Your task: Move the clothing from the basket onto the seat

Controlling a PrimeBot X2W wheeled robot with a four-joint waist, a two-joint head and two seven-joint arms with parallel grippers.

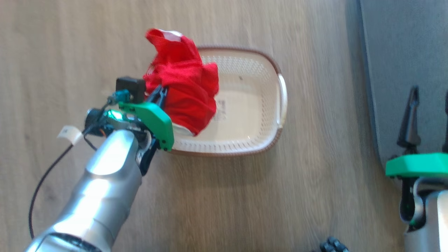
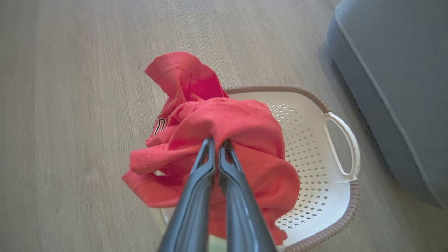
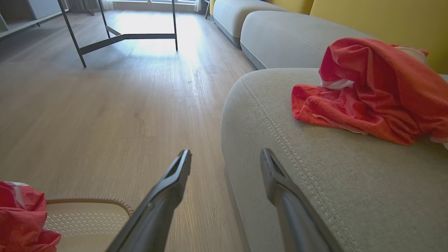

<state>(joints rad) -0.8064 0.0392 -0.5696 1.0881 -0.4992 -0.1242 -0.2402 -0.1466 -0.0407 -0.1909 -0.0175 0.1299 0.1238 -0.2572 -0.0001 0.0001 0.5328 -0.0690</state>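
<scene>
Where left jaws close, clothing [image 2: 241, 122] pinched between them (over basket [image 2: 308, 147] end).

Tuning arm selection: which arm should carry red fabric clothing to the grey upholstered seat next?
Left: its jaws are shut on the red garment above the cream perforated plastic basket. The right jaws stand open, empty, by the seat.
</scene>
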